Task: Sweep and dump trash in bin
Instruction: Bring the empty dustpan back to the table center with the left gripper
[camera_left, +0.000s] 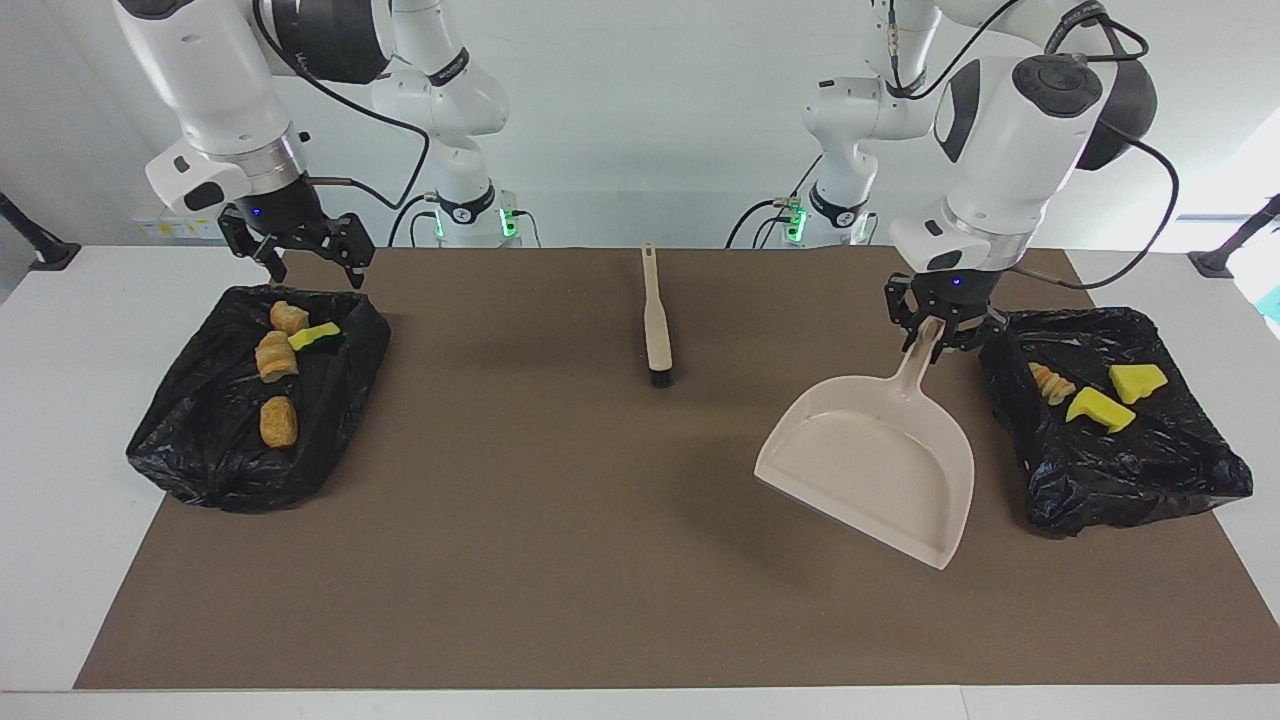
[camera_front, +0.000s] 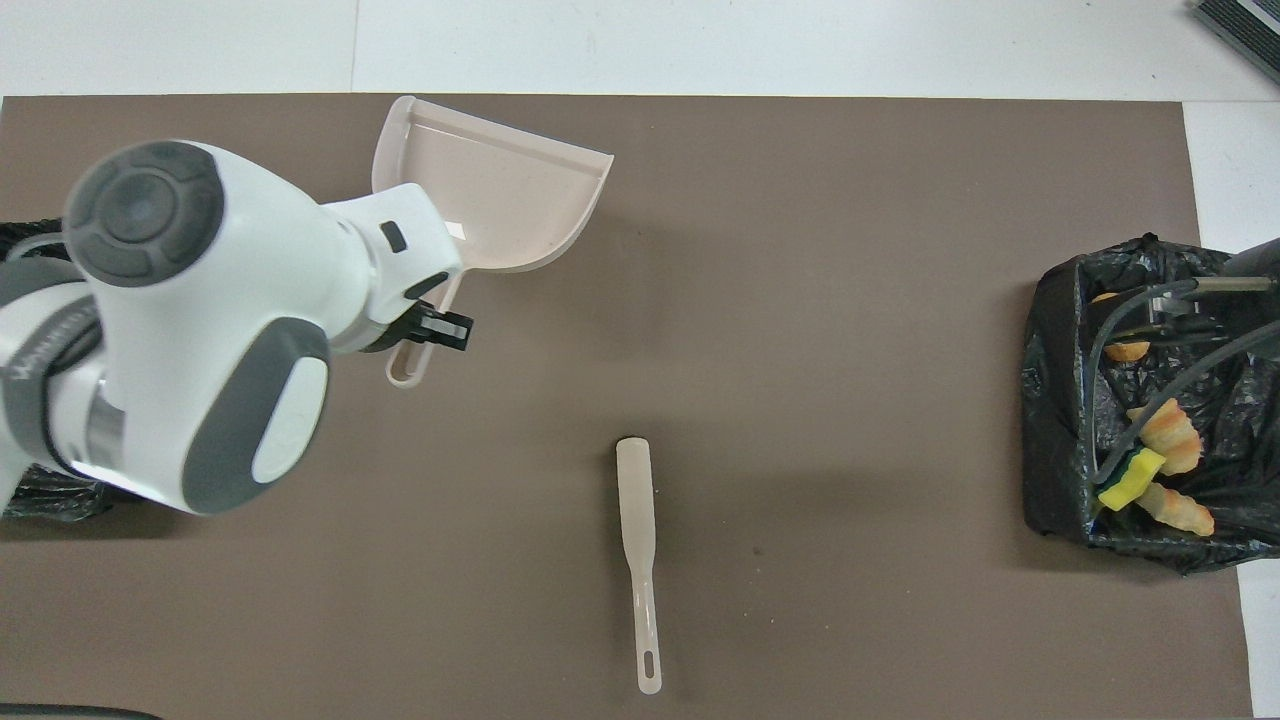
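Note:
My left gripper (camera_left: 938, 335) is shut on the handle of the beige dustpan (camera_left: 870, 470), which hangs over the mat beside the black bin bag (camera_left: 1120, 470) at the left arm's end. The dustpan (camera_front: 500, 190) looks empty, its mouth pointing away from the robots. That bag holds two yellow sponge pieces (camera_left: 1100, 408) and a bread-like lump (camera_left: 1050, 382). The other bin bag (camera_left: 230, 460) holds tan lumps (camera_left: 279, 421) and a green-topped sponge (camera_left: 315, 335). My right gripper (camera_left: 312, 272) stands open over that bag's half farther from the robots, holding nothing.
The beige brush (camera_left: 657, 320) lies on the brown mat (camera_left: 560, 560) midway between the arms, bristles away from the robots; in the overhead view the brush (camera_front: 637, 540) is beside my left arm. White table surrounds the mat.

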